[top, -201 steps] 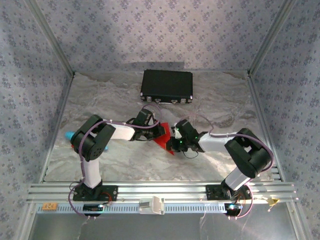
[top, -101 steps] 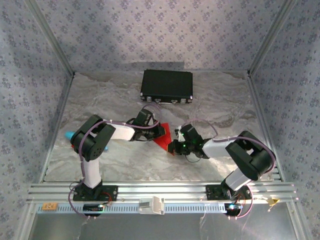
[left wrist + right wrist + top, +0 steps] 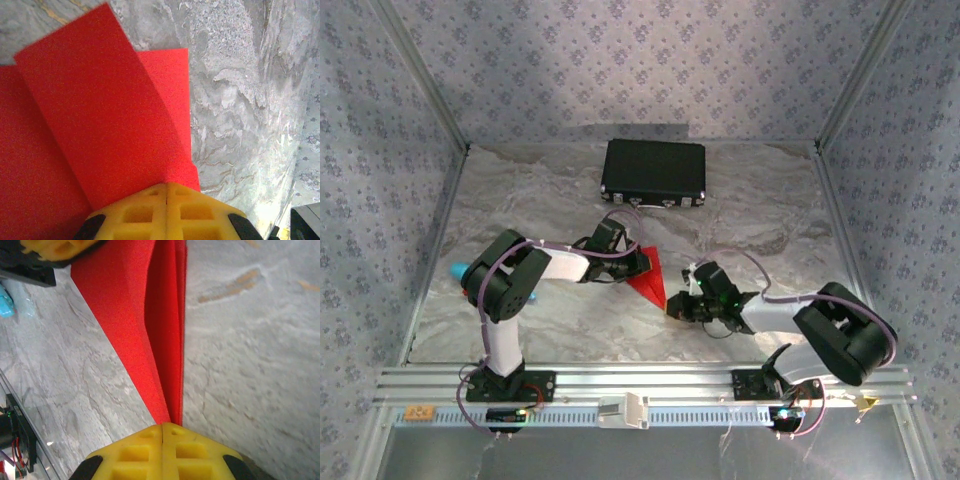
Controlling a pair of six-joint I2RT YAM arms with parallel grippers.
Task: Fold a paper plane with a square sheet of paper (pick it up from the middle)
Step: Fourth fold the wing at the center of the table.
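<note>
Your left end effector (image 3: 166, 191) is clenched on the wide end of the paper plane (image 3: 100, 125). Your right end effector (image 3: 162, 429) slides, shut, along the fold at its pointed tip.

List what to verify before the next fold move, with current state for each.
1. Left gripper jaws shut on the wide end of the paper plane: ok.
2. Right gripper jaws shut at the plane's narrow tip: ok.
3. Paper untorn between the two grippers: ok in both wrist views.
4. Folded layers lined up evenly along the centre crease: cannot tell.
5. Black case at the far side of the table, apart from both arms: ok.
6. Turquoise object beside the left arm's elbow, apart from the paper: ok.
</note>
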